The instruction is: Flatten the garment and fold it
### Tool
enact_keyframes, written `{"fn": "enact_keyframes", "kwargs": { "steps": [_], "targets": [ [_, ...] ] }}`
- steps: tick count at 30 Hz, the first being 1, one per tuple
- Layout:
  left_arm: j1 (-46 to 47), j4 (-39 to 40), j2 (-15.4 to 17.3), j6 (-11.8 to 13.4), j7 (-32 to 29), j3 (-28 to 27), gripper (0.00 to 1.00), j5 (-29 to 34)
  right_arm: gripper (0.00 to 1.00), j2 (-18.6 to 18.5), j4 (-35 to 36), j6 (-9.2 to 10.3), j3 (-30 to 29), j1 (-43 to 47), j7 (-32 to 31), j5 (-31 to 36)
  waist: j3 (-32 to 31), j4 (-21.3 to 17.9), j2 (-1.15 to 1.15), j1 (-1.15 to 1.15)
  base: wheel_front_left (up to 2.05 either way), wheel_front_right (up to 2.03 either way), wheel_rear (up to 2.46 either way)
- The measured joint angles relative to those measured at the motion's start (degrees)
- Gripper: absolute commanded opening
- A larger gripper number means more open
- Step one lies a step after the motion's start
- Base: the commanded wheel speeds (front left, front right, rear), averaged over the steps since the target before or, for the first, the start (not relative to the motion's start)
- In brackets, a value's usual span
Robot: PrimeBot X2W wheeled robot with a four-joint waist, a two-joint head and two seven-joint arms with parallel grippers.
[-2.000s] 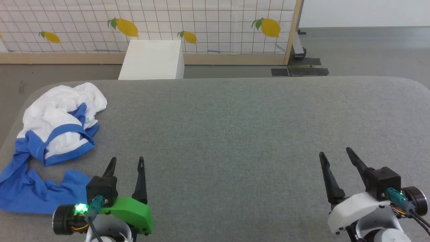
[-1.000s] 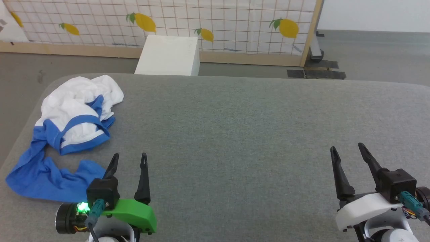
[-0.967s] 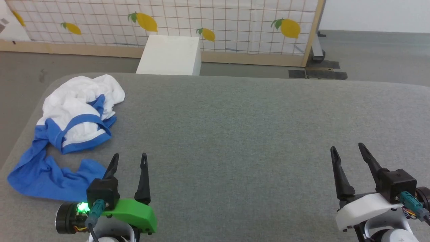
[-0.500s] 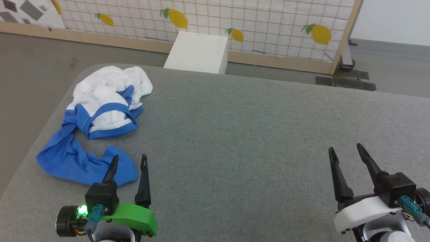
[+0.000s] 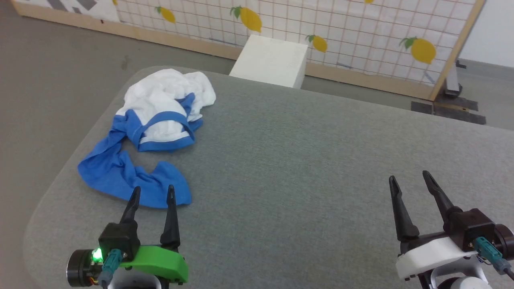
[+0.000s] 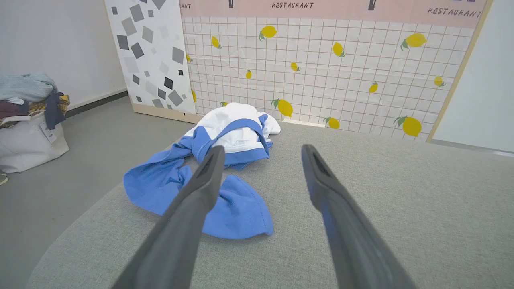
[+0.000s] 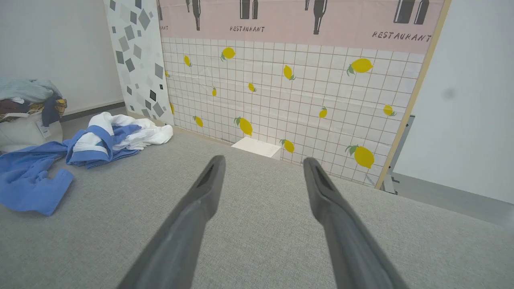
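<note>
The garment (image 5: 156, 120) lies crumpled at the far left of the grey table (image 5: 305, 160), a white bunch with blue collar trim and a blue sleeve trailing toward me. My left gripper (image 5: 153, 192) is open, its fingertips just short of the sleeve's near end. In the left wrist view the garment (image 6: 225, 160) sits straight ahead between and beyond the open fingers (image 6: 200, 192). My right gripper (image 5: 406, 178) stands open at the near right, far from the cloth. The right wrist view has the garment (image 7: 80, 152) at its left, with that gripper (image 7: 262, 160) over bare table.
A white box (image 5: 271, 60) stands on the floor behind the table, before a lemon-patterned tiled screen (image 5: 361, 36). The table's left edge (image 5: 72, 160) is rounded and drops to grey floor. A bag of clothes (image 6: 28, 116) sits on the floor at far left.
The head camera has turned left, so the whole picture has shifted right. Both grippers have moved too and stay open; the garment has not been touched.
</note>
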State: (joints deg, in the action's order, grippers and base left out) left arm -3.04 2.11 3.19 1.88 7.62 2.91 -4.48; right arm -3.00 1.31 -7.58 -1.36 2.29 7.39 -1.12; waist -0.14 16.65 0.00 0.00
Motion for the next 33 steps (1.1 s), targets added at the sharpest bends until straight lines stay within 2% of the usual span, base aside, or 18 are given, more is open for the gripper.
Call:
{"fn": "enact_keyframes", "kwargs": {
  "steps": [15,33],
  "targets": [
    [-1.10,0.09,-0.01,0.21,1.64,0.49,1.00,-0.66,1.00,0.01,-0.21,0.00,1.02,0.14,1.80,-0.48,-0.55,6.08,0.00,0.00,0.00,0.00,0.00],
    [-1.67,0.19,-0.01,0.53,3.97,0.96,1.00,-1.67,1.00,0.02,-0.73,0.00,1.47,0.20,4.01,-1.03,-1.16,10.23,0.00,0.00,0.00,0.00,0.00]
  ]
}}
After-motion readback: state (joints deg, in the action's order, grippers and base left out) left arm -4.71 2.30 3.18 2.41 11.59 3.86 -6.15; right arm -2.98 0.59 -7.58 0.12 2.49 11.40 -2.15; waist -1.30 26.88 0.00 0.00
